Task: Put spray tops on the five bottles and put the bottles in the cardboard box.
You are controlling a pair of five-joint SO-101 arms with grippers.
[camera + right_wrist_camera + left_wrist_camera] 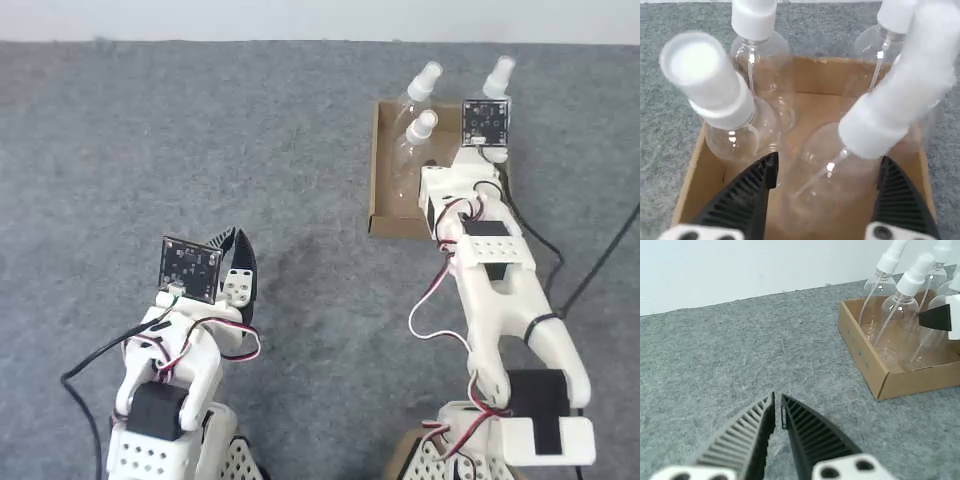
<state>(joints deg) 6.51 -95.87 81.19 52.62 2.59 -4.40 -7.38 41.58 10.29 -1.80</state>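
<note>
Right gripper (827,167), black ribbed jaws spread wide, straddles clear plastic bottle with white spray top (880,115) inside brown cardboard box (690,195), clamping nothing. At least four capped bottles (422,125) seen boxed; fifth unconfirmed. Left gripper (778,400) over grey felt table (200,150), jaws nearly closed, empty. Task judged almost complete.

My white plastic left arm (170,375) and right arm (500,290) carry black servo blocks, thin red, white and black wires, and black cables. Square black camera boards (190,268) top both wrists. My left gripper (778,402) has black ribbed fingers (747,432) on white, screw-holed mounts.
</note>
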